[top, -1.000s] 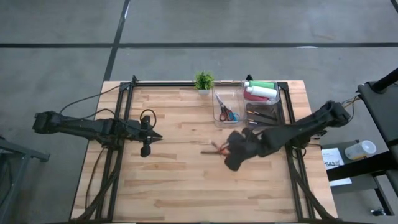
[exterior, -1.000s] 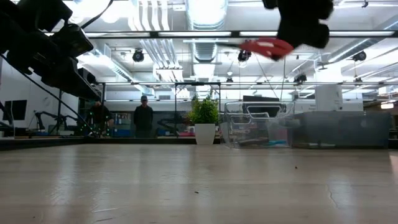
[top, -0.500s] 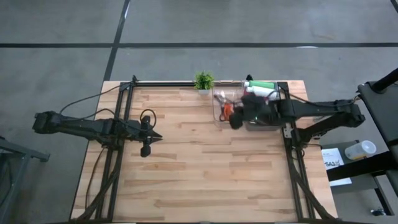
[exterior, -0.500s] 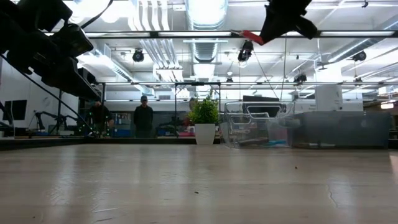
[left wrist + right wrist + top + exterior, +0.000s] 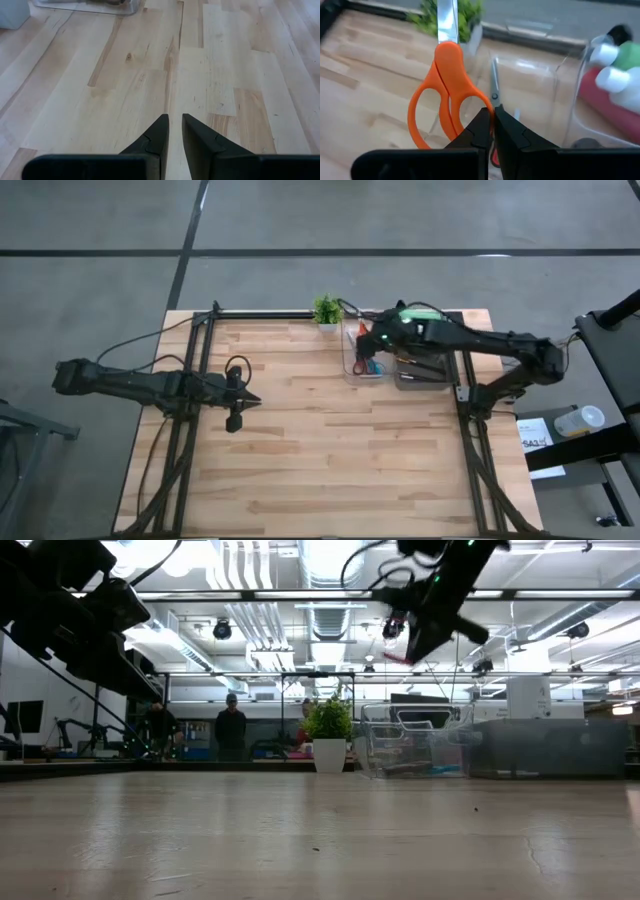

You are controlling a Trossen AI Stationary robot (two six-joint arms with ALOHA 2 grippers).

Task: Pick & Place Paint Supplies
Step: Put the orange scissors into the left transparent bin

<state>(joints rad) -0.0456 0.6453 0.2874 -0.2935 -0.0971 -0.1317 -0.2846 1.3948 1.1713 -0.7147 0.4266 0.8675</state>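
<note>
Since a second ago, right claw (image 5: 366, 346) is carrying orange scissors (image 5: 447, 87), clamped, over the clear bin (image 5: 352, 370); it should probably be lowering before releasing. Left claw (image 5: 172, 132) is idling, slightly open.

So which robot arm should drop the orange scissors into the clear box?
The right one. Its pincer already holds the orange scissors just above the clear box, beside the bottles. The left pincer waits far across the table, holding nothing.

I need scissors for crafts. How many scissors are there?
2. The orange scissors hang in the right pincer above the clear bin; a second pair lies inside it. More may be hidden. The left pincer waits apart.
</note>
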